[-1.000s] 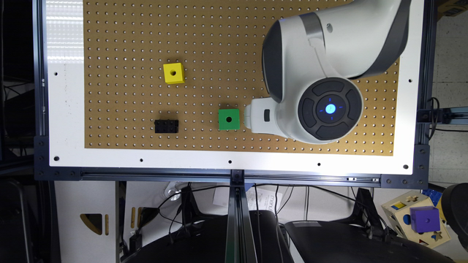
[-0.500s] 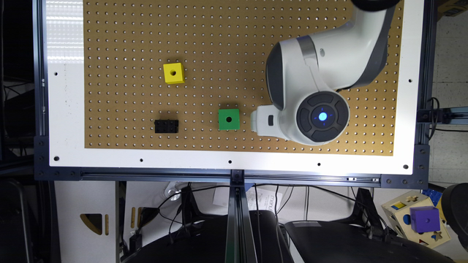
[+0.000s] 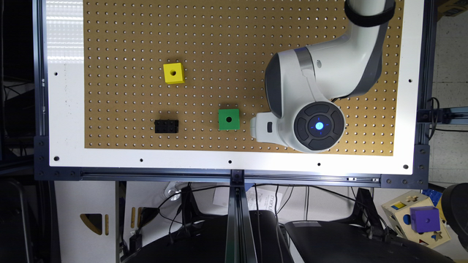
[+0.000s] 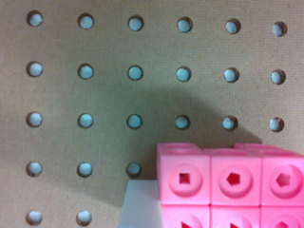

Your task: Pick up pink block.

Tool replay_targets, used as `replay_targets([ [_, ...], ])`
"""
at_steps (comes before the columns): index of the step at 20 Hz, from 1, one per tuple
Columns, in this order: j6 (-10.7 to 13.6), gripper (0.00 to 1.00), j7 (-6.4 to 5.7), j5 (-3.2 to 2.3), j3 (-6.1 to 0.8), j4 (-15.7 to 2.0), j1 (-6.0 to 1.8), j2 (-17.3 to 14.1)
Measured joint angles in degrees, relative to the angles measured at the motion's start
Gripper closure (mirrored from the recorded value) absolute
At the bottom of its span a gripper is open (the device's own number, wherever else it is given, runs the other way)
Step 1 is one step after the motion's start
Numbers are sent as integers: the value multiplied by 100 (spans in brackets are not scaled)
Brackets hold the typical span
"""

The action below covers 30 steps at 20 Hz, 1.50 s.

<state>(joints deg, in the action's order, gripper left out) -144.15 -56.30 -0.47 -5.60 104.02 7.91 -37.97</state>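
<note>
On the pegboard (image 3: 237,44) we count three loose pieces in the exterior view — one yellow cube (image 3: 173,73), one green cube (image 3: 229,119) and one black brick (image 3: 166,126). One arm (image 3: 318,98) hangs over the board toward that view's right, its white gripper (image 3: 261,126) just beside the green cube. The wrist view shows one pink block (image 4: 232,185) very close under the camera, on the board, a white edge (image 4: 140,204) against it. We cannot tell how far the gripper is spread or whether it grips anything.
</note>
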Motion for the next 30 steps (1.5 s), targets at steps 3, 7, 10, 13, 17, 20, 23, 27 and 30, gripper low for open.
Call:
replay_targets([
  [3,0,100,0,0,0,0,0,0],
  [7,5,100,0,0,3,0,-2,0],
  [10,9,100,0,0,6,0,-2,3],
  [13,36,100,0,0,14,1,-5,55],
  [17,357,100,0,0,14,1,-9,348],
  [20,526,100,0,0,14,2,-10,510],
  [23,725,100,-1,0,14,3,-10,696],
  [27,935,100,-2,0,14,2,-10,938],
  [30,1155,100,-5,0,13,4,-10,1144],
])
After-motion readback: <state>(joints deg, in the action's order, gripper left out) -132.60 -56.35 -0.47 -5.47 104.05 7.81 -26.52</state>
